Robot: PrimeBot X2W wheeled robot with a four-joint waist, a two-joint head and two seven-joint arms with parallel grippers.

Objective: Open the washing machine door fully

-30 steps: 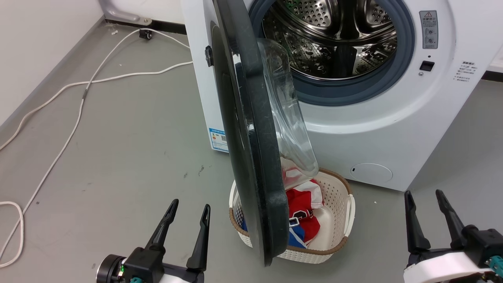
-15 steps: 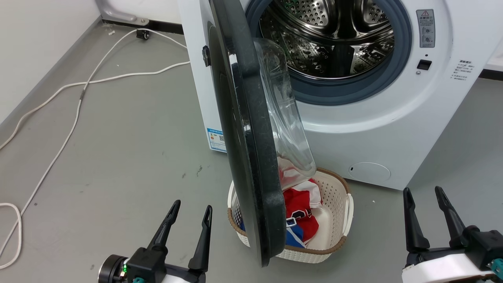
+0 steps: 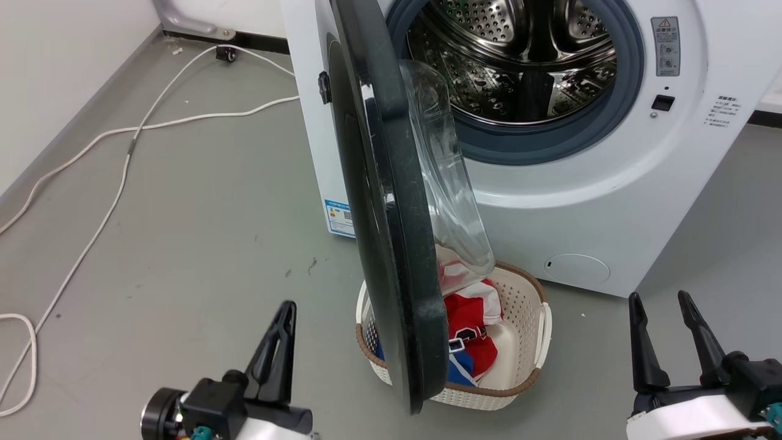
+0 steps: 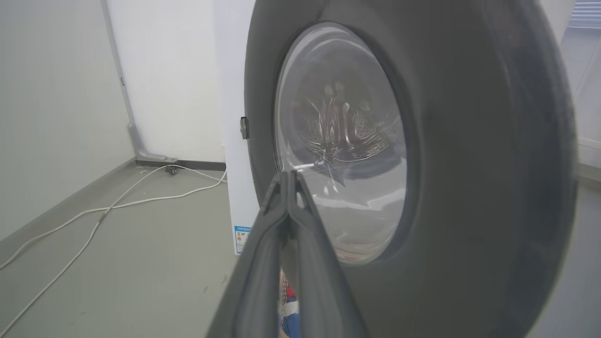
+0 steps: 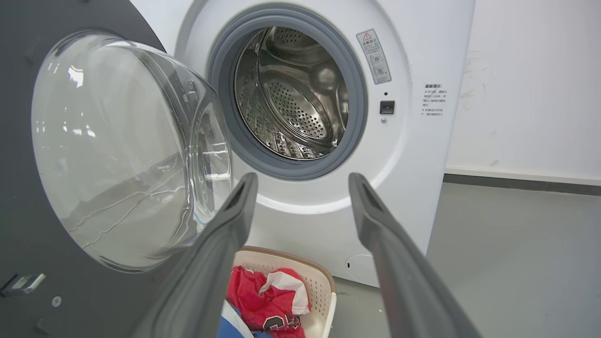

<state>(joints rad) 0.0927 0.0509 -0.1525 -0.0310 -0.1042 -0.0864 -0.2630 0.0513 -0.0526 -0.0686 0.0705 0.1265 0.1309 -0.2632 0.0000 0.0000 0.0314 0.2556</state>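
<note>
The white washing machine (image 3: 611, 201) stands ahead with its steel drum (image 3: 513, 55) exposed. The washing machine door (image 3: 391, 244), glossy black with a clear glass bowl, is swung out about square to the front, edge-on to the head view. My left gripper (image 3: 286, 305) is shut on nothing, low at the left of the door and apart from it. In the left wrist view the left gripper (image 4: 286, 176) points at the door's outer face (image 4: 469, 188). My right gripper (image 3: 658, 296) is open at the lower right. The right wrist view has the right gripper (image 5: 303, 176) facing the machine (image 5: 413, 141), the door's inner side (image 5: 19, 188) to its left.
A white laundry basket (image 3: 525, 342) with red and blue clothes sits on the floor under the door's lower edge. White cables (image 3: 122, 159) trail over the grey floor at the left, near a wall. More open floor lies right of the machine.
The left gripper's fingers have come together and the hand has turned. The door and the right gripper stay as they were; the camera only wobbled slightly.
</note>
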